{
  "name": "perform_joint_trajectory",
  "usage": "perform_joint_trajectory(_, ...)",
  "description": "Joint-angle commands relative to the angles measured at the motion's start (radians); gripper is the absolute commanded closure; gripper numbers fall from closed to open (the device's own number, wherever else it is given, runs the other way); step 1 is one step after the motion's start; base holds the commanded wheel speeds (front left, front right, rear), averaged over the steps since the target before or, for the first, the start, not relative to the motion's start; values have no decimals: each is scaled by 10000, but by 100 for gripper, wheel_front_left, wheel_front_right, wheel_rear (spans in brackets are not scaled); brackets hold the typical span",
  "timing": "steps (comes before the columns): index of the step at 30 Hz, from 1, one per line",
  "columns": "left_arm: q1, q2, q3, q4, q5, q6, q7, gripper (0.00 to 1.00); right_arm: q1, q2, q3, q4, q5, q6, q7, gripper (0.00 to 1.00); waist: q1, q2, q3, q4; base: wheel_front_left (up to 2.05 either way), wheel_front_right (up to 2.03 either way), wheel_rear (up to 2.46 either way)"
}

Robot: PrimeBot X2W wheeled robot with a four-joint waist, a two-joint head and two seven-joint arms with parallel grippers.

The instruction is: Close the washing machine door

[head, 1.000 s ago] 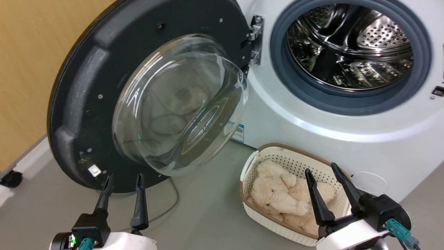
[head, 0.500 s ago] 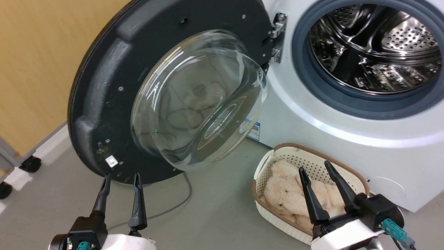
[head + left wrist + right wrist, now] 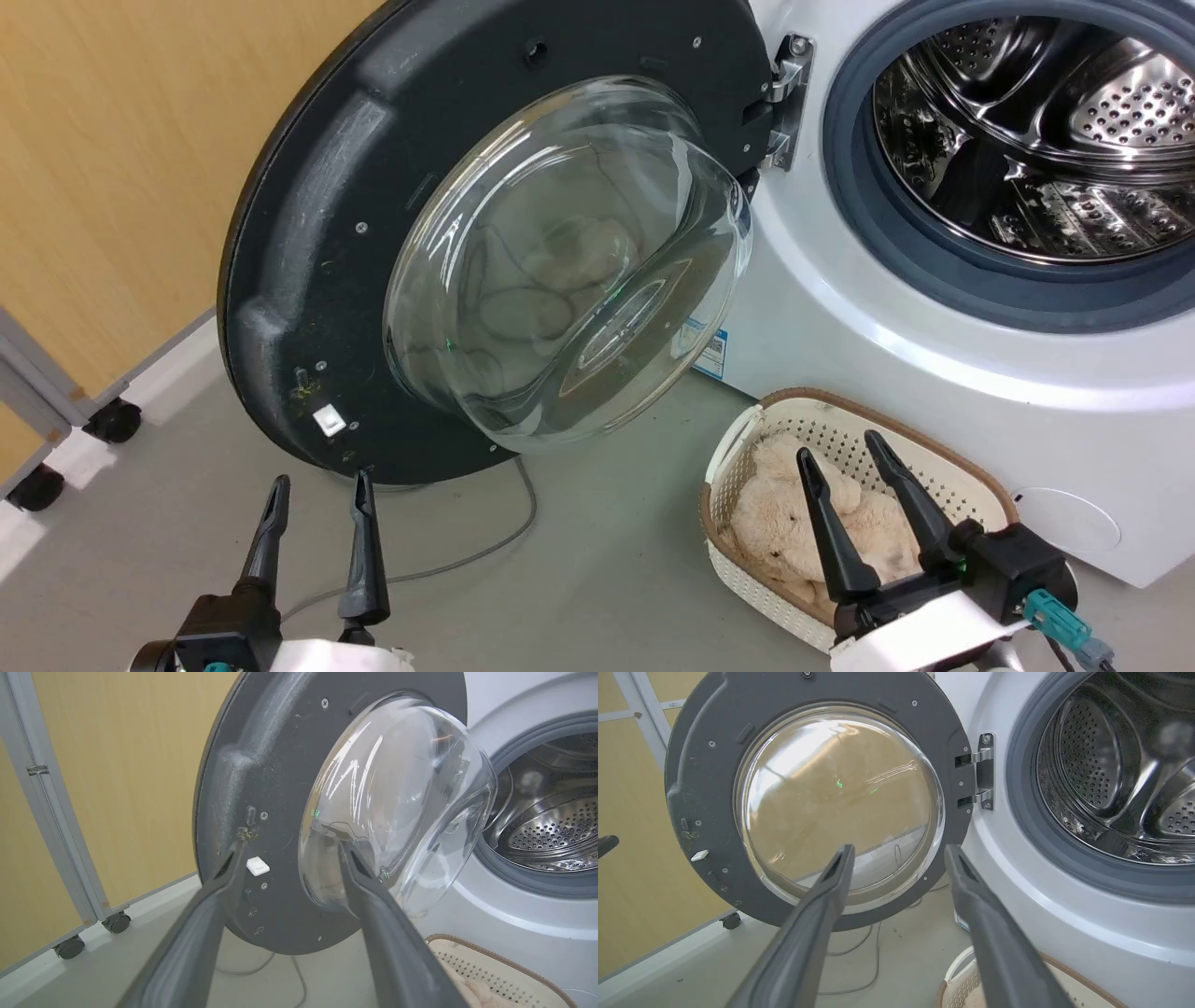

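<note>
basket (image 3: 747, 574): plush toy (image 3: 775, 523) inside | cable (image 3: 448, 565): on floor (image 3: 607, 579) | castors (image 3: 114, 422): by wall (image 3: 112, 140)

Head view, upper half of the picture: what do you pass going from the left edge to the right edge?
Wooden wall → washing machine door, swung open with its glass bowl facing the camera → metal hinge → steel drum.
</note>
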Motion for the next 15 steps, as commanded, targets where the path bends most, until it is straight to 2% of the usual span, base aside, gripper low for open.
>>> perform_joint_trajectory(1,86,-3,21,-36,-23,30,-55,0,-122,-38,-7,10,2,8,-63,0,0,0,-8,-7,0,0,0)
perform_joint_trajectory(5,98,-3,42,-100,-170,57,-55,0,-63,-39,-28,1,-14,8,-63,0,0,0,-29,-17,0,0,0)
perform_joint_trajectory(6,63,-3,59,-179,-232,35,-55,87,-52,-41,-33,0,-19,8,-63,0,0,0,-33,-18,0,0,0)
perform_joint_trajectory(7,31,-3,90,-293,-332,0,-55,100,-40,-42,-37,0,-25,8,-63,0,0,0,-38,-20,0,0,0)
perform_joint_trajectory(12,-289,-3,835,-1094,-277,-188,-55,100,-5,-63,-99,-65,-65,8,-63,0,0,0,-10,-34,0,0,0)
perform_joint_trajectory(15,-630,143,1516,-1536,-202,-483,-55,100,67,-61,-191,-150,-108,8,-63,0,0,0,40,-56,0,0,0)
